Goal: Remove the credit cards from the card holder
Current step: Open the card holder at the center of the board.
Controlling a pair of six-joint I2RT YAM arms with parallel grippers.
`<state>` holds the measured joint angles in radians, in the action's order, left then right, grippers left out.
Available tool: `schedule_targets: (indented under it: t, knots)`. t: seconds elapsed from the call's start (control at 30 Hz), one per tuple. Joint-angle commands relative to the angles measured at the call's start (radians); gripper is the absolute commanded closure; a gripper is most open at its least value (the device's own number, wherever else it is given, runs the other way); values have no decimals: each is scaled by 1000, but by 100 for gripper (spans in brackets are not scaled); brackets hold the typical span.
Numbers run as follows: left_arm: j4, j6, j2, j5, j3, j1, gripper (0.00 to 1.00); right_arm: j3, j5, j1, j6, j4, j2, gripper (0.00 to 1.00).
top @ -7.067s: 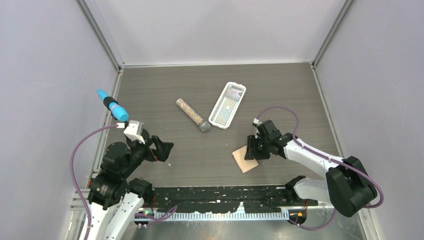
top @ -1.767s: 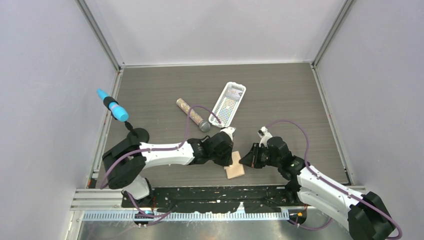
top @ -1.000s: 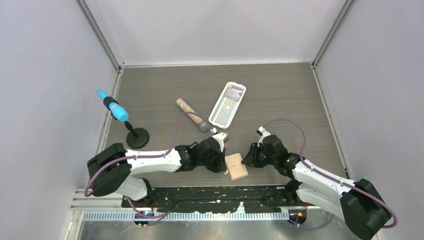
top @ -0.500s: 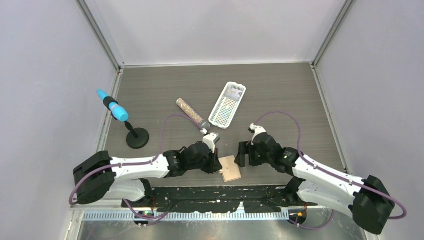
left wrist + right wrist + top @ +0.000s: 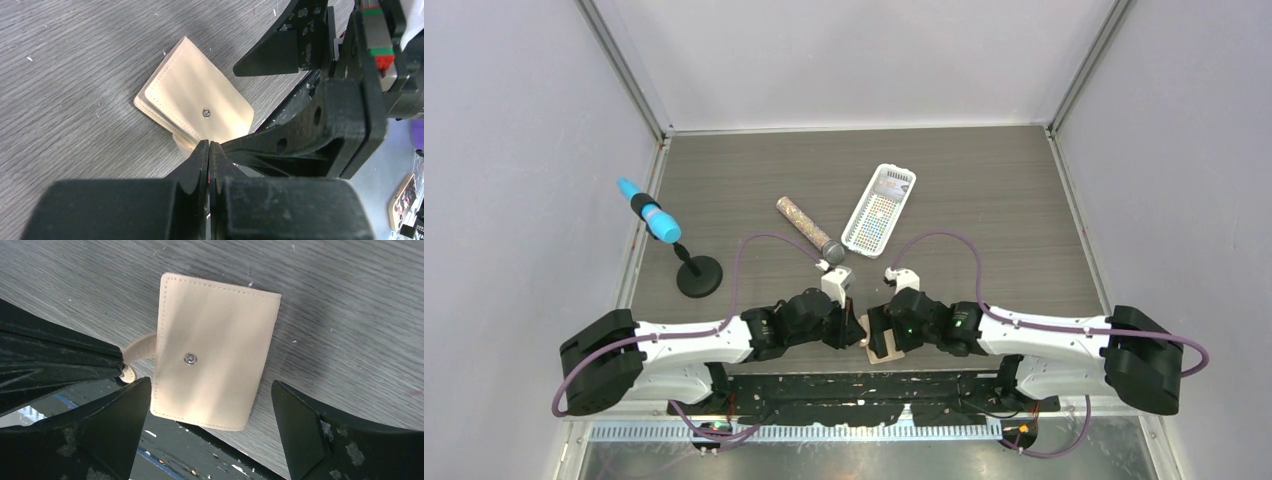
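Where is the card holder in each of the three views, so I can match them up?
Top external: card holder at bottom centre, at the table's near edge.
Left wrist: card holder in mid-frame, closed, just above the fingertips.
Right wrist: card holder fills the centre, overhanging the edge.
Shared landmark: the shut left hand at its tab, seen in all three.

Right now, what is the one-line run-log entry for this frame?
card holder: closed, at table near edge | left end effector: shut on its tab | right end effector: open, straddling holder | credit cards: none visible
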<state>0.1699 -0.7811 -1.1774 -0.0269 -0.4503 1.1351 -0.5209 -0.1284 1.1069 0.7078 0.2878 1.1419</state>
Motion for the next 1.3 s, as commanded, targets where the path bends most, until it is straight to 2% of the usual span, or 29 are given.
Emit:
schedule_targets:
  t: [0.0, 0.5, 0.67, 0.93, 1.27]
  knots:
    - [84, -3, 21, -19, 4, 4, 100, -39, -95, 49, 73, -61, 21, 2]
    - [95, -10, 16, -20, 11, 4, 100, -71, -228, 127, 138, -11, 79, 3]
    - [71, -11, 30, -42, 27, 5, 100, -63, -277, 128, 155, 23, 48, 0]
    - [42, -11, 50, -72, 60, 5, 100, -74, -352, 128, 146, 120, -64, 16]
    - [-10, -8, 98, -107, 92, 4, 100, -81, -446, 88, 179, 295, -145, 26]
